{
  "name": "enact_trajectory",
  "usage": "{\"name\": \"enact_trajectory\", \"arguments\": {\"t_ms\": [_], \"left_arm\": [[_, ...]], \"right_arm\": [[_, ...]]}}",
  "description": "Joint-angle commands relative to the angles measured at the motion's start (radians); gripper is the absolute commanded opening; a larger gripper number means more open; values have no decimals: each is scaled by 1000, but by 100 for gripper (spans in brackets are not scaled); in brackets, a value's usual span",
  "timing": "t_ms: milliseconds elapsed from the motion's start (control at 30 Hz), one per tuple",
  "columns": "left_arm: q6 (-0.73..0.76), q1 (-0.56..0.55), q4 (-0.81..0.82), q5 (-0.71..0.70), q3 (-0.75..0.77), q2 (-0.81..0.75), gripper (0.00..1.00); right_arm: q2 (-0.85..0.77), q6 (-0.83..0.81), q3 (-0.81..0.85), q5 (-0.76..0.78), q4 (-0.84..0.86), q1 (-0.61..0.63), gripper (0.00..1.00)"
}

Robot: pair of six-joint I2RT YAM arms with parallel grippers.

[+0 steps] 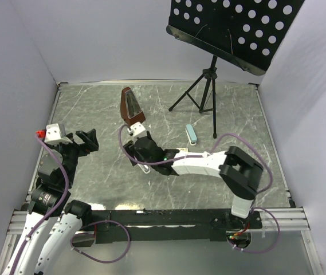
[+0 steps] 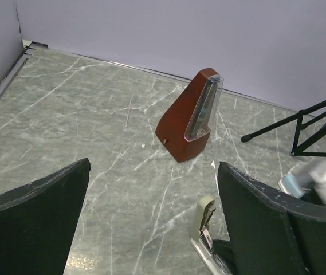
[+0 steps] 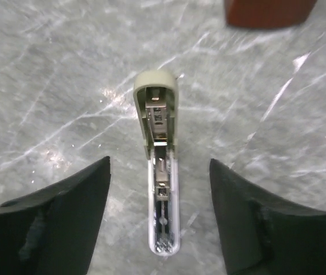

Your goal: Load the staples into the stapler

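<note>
Grey marbled table [image 1: 94,177] is stretching out between pale walls, with a metronome [image 1: 132,107] standing far of the middle and a music stand [image 1: 209,73] at the far right. Your right gripper [image 3: 160,167] is hanging over the middle of the table with its fingers [image 3: 65,217] spread wide. The stapler [image 3: 161,172] is lying flat on the table between them, touching neither. It is lying open, its cream top [image 3: 156,94] pointing far toward the metronome and its clear base pointing near. You cannot tell from these views whether staples are sitting in its channel. A small grey-blue piece [image 1: 192,134] is lying right of that gripper, near the stand's feet. Your left gripper [image 2: 151,172] is hovering at the left of the table, fingers wide and holding nothing, facing the metronome.
</note>
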Motion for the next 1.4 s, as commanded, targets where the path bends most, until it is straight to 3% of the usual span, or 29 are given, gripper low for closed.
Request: {"name": "enact_trajectory", "arguments": {"t_ms": [0, 200, 433, 567, 733, 867, 1067, 1367], "left_arm": [[-5, 5, 44, 13, 0, -18, 97], [-3, 7, 44, 15, -4, -21, 97], [-2, 7, 46, 13, -4, -24, 97], [-2, 4, 46, 14, -4, -26, 97], [-2, 4, 47, 18, -5, -18, 97], [0, 4, 47, 15, -5, -18, 97], [0, 4, 47, 16, -5, -15, 97], [0, 5, 47, 16, -4, -17, 97]], "right_arm": [[-176, 14, -60, 29, 25, -19, 100], [-285, 93, -73, -101, -130, -126, 100], [-256, 113, 35, -170, -481, -239, 100], [-192, 103, 99, -187, -594, -263, 89], [-71, 86, 190, -215, -674, -268, 76], [-2, 90, 237, -207, -702, -268, 60], [77, 89, 274, -210, -707, -268, 50], [144, 92, 300, -215, -714, -269, 44]]}}
